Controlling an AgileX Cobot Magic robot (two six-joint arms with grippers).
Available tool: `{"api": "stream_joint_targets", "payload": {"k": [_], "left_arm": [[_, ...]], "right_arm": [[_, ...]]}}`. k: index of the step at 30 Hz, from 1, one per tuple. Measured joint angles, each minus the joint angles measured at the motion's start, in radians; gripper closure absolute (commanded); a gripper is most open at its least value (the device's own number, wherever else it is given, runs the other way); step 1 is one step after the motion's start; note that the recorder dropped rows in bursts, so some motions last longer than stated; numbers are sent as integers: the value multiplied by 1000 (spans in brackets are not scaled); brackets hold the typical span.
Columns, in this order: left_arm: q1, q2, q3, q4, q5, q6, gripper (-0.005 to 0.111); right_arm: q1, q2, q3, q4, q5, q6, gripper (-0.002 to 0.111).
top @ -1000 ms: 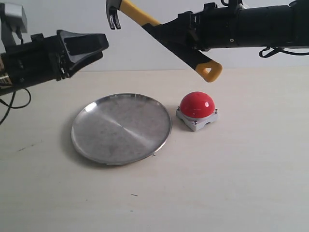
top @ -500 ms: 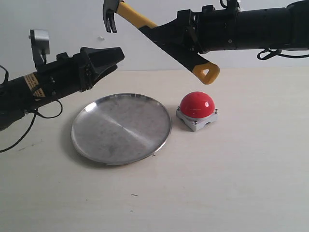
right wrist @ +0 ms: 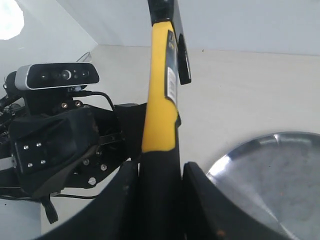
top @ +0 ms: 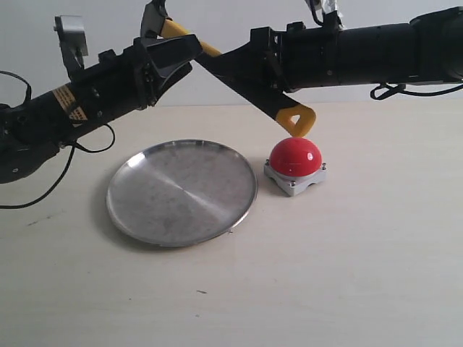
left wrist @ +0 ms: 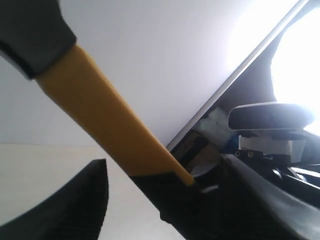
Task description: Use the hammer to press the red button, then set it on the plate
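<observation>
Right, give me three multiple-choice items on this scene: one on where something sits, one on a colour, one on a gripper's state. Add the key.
1. Where is the red button?
A. On the plate
B. On the table, beside the plate and apart from it
C. Under the plate

2. What colour is the looped end of the hammer handle?
A. Yellow
B. Green
C. White

3. Which gripper is shut on the hammer?
A. The left gripper
B. The right gripper
C. Neither

Key:
1 B: the exterior view shows bare table between button and plate.
2 A: the loop hanging just above the button is yellow.
3 B: the right wrist view shows its fingers clamped on the black grip, while the left gripper's jaws stand open, with the yellow shaft between them.
</observation>
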Motion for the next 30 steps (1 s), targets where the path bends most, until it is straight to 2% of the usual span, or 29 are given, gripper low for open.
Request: {"api": "stream_joint_targets", "payload": {"k": [7,10,13,20,30], "left_arm": [[-20,0,0,-14,0,-2,45],[-34,0,0,-28,0,-2,50],[-43,0,0,-40,0,-2,63],[-47,1,0,-53,-5,-18,107],[-51,1,0,-76,-12,13,107]], "right_arm": [[0,0,0,0,39,5,108],[0,0,0,0,62,14,108],[0,0,0,0,71,33,108],[0,0,0,3,81,49,108],[0,0,-2,11,81,57,108]]}}
